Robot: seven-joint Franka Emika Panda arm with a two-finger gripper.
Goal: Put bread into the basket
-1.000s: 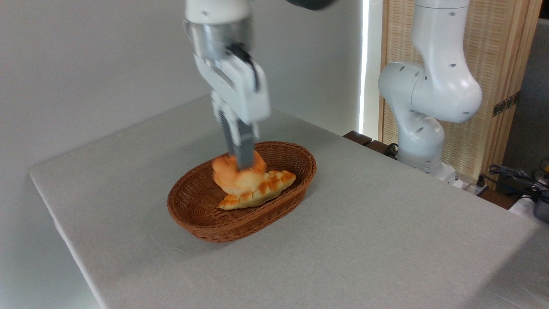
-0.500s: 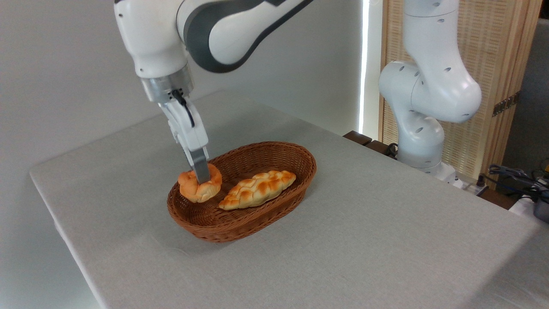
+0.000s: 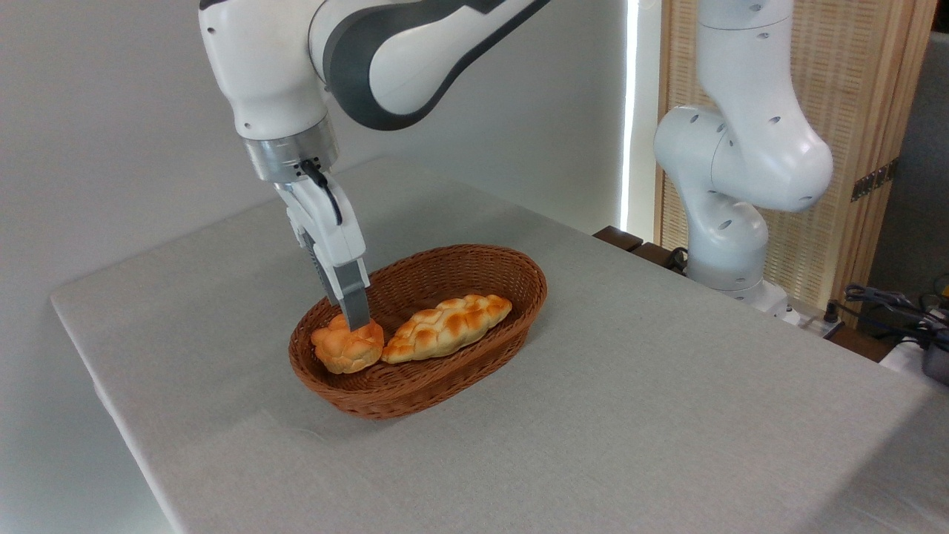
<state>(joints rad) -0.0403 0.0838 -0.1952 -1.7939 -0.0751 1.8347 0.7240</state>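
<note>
basket [image 3: 474,348]: oval brown wicker, shallow, braided rim, standing on the grey table [image 3: 667,415] a little left of its middle.
in the basket: two pieces of bread, the bread [image 3: 347,348] at the left end and a braided loaf [image 3: 447,328] lying lengthwise across the middle towards the right end.
bread, place: on the basket floor at the left end, near the left wall, its right side touching or just beside the loaf's near tip; which of the two cannot be told.
bread, look: small, round, knotted into lumps, glossy golden-orange crust, darker orange in the folds, paler along the lower edge.
braided loaf, look: longer, paler gold, plaited surface with browned ridges, pointed ends.
gripper [image 3: 356,320]: comes down from the upper left, tilted so that its tip leans to the right; the grey fingers [image 3: 353,294] end at the top of the bread.
gripper, state: only one finger shows plainly from this side, so whether it is parted or closed on the bread cannot be told.
arm: white with a dark grey band, wrist well above the basket's left end, upper links running off the top edge.
arm base [image 3: 730,222]: white, upright, behind the table's far right edge, in front of a slatted wooden screen [image 3: 852,148].
</note>
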